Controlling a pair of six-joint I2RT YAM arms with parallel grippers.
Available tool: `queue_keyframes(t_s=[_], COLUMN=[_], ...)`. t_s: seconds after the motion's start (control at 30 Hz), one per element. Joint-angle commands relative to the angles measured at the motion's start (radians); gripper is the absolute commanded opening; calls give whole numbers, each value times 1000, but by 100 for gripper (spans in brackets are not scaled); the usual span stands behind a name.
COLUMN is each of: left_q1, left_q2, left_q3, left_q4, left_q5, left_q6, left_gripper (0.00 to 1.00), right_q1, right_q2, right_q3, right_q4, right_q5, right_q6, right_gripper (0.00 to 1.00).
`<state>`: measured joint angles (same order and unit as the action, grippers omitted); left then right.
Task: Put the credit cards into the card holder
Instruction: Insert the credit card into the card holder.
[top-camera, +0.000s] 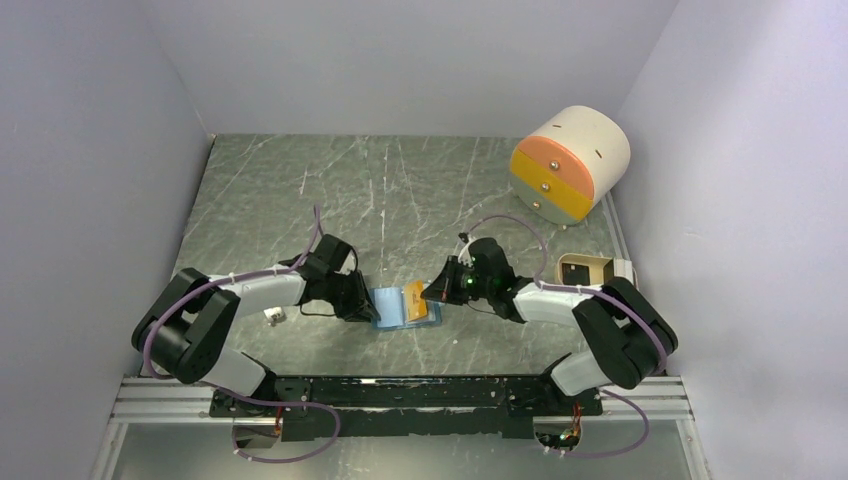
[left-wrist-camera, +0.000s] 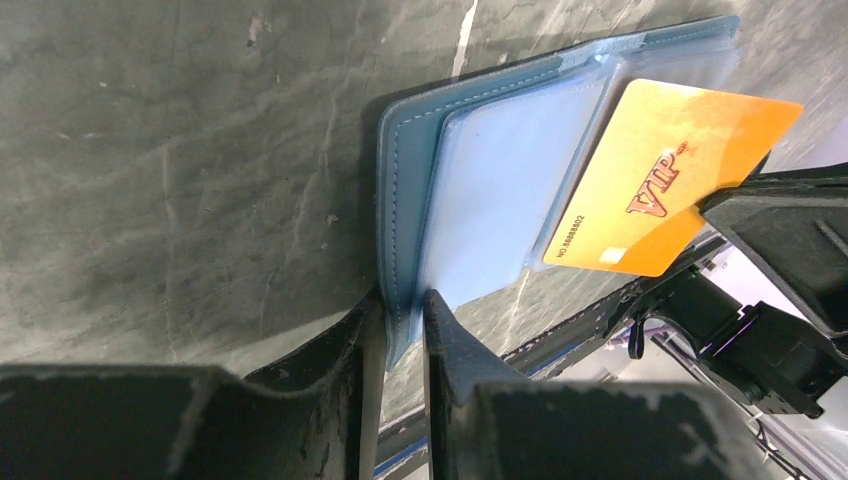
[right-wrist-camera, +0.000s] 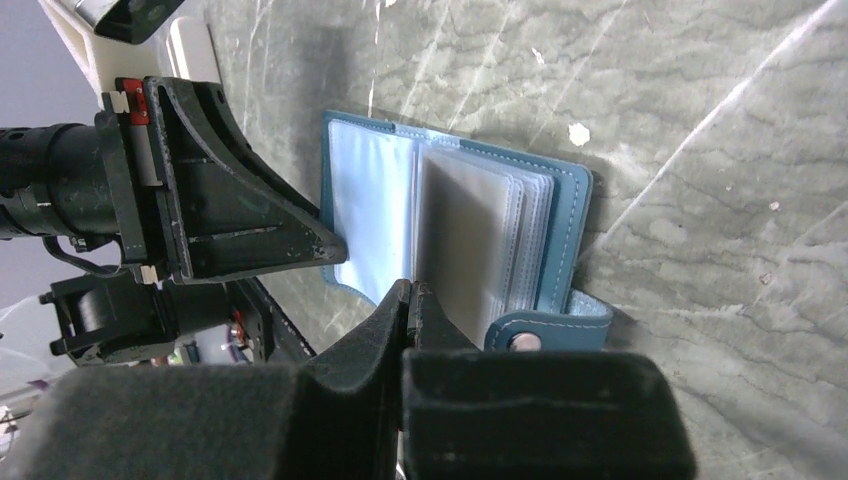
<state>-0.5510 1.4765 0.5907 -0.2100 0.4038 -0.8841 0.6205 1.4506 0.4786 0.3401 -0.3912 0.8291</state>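
The blue card holder (top-camera: 388, 305) lies open on the marble table between the two arms, its clear sleeves fanned up (right-wrist-camera: 520, 230). My left gripper (left-wrist-camera: 405, 300) is slightly open around the edge of the holder's cover (left-wrist-camera: 400, 170). An orange-gold credit card (left-wrist-camera: 670, 170) marked VIP is pinched near the middle of one long edge by my right gripper (right-wrist-camera: 410, 290), which is shut on it. The card's far end rests against the pale sleeves of the holder. In the top view the card (top-camera: 416, 303) stands over the holder's right half, with the right gripper (top-camera: 432, 295) just beside it.
A cream drum with orange and yellow drawers (top-camera: 570, 165) stands at the back right. A shallow tan tray (top-camera: 585, 270) sits by the right wall. A small white clip-like piece (top-camera: 272, 316) lies under the left arm. Grey walls enclose the table on three sides.
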Motion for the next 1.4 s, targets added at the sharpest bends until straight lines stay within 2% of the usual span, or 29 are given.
queue_keyframes(t_s=[0.0, 0.43, 1.37], left_q1=[6, -4, -10], left_q2=[-15, -11, 32], left_q3=[-25, -57, -32], left_q4=[5, 52, 44], left_q5=[-7, 19, 22], left_q6=[0, 1, 11], left_gripper=[24, 24, 25], right_q1=[10, 34, 52], right_q2=[5, 42, 173], right_q3=[-32, -23, -26], right_q4=[91, 134, 210], right_q5=[12, 19, 22], right_q6=[61, 64, 38], right_gripper=[0, 0, 0])
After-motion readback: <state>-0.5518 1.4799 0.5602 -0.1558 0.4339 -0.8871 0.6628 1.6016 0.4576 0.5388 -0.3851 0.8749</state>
